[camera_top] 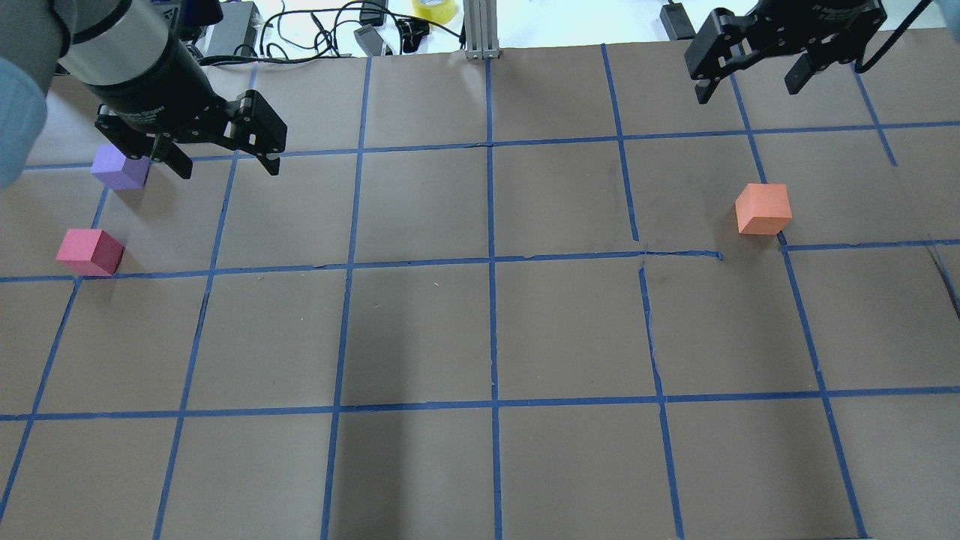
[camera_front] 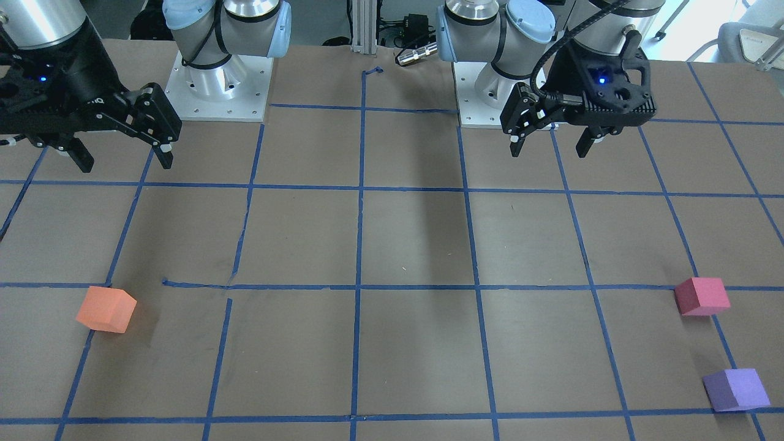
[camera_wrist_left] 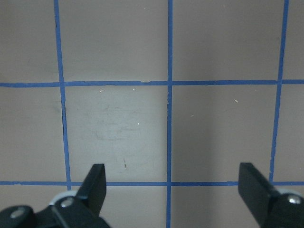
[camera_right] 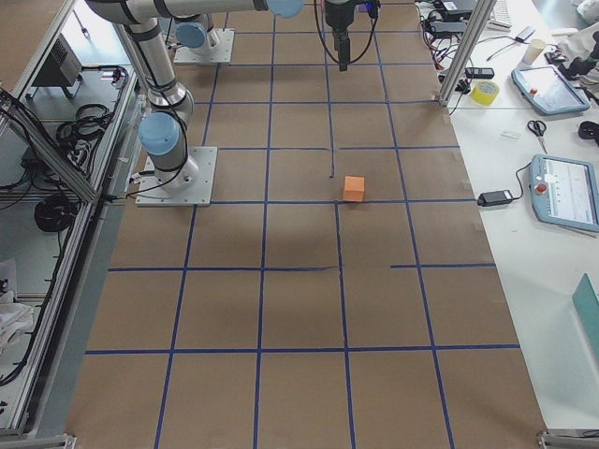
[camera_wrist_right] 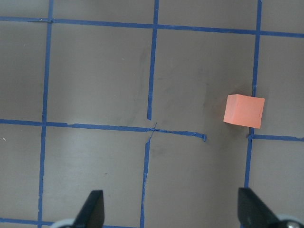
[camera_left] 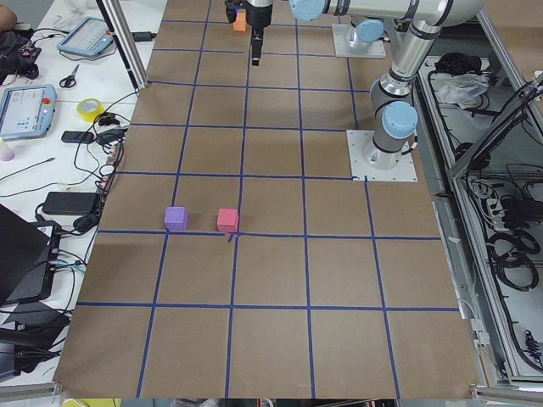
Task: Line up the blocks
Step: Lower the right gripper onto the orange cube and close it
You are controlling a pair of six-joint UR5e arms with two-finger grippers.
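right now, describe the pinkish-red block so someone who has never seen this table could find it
On the brown table with its blue tape grid, go to the end on the robot's left, where two small cubes sit close together. The pinkish-red block is the one nearer the robot; its neighbour, farther out, is the purple block.

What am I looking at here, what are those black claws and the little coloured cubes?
Two robot arms at one table, filmed by six cameras at once: one above the robot, one facing it, one at each table end, one on each wrist. The black claws are grippers: the left gripper and right gripper both hang open above the table, holding nothing. Three blocks lie apart: an orange block on the robot's right, a pinkish-red block and a purple block on its left.
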